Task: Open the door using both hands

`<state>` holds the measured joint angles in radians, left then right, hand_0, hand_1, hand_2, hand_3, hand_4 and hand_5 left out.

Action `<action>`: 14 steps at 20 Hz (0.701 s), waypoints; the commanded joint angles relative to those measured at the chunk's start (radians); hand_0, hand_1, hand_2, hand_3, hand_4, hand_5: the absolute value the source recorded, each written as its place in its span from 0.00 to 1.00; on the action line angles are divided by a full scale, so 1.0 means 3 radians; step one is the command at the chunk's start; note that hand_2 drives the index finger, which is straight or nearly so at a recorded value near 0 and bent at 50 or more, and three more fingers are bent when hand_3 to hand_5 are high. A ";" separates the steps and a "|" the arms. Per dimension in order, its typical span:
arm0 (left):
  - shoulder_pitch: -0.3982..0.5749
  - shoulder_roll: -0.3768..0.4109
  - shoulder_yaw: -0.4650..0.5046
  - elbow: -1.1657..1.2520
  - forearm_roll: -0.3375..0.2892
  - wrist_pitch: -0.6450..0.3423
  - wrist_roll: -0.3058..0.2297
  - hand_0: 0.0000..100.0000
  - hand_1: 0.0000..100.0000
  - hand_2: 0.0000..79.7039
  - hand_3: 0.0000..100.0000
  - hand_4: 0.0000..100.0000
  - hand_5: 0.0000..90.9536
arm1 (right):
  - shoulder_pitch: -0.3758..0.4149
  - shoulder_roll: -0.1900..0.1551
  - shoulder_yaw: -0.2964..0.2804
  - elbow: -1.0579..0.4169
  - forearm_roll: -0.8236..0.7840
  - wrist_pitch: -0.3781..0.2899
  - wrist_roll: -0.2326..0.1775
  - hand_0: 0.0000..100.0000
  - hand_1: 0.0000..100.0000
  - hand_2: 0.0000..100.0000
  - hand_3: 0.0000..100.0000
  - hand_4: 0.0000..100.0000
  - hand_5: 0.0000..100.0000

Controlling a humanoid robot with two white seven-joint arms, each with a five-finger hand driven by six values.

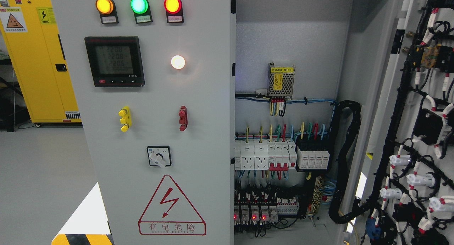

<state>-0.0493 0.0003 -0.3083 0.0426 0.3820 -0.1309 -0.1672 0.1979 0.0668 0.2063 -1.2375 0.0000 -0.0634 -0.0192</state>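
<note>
No part of the robot's body shows — arms out of view.

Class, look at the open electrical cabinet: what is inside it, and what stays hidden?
Inside the cabinet: a power supply, a row of white breakers, coloured wires and relays with red lights. The closed left door covers everything behind it.

A yellow cabinet point(39, 60) with warning labels stands on the grey floor point(42, 174).
</note>
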 commanded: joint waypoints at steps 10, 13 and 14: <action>-0.0004 0.0035 0.0000 0.0022 0.0000 -0.0009 0.0225 0.12 0.56 0.00 0.00 0.00 0.00 | 0.0000 0.0043 0.0299 -0.2296 -0.0015 -0.0694 -0.0013 0.00 0.50 0.04 0.00 0.00 0.00; -0.0004 0.0050 0.0000 0.0022 0.0000 -0.0009 0.0200 0.12 0.56 0.00 0.00 0.00 0.00 | -0.0117 0.0048 0.0304 -0.2624 -0.0010 -0.0434 -0.0013 0.00 0.50 0.04 0.00 0.00 0.00; -0.0004 0.0050 0.0000 0.0017 0.0000 -0.0009 0.0199 0.12 0.56 0.00 0.00 0.00 0.00 | -0.0188 0.0063 0.0304 -0.2680 -0.0010 -0.0332 -0.0013 0.00 0.50 0.04 0.00 0.00 0.00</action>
<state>-0.0505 0.0001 -0.3080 0.0474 0.3819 -0.1326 -0.1061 0.1867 0.0773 0.2709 -1.7038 0.0000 -0.2208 -0.0238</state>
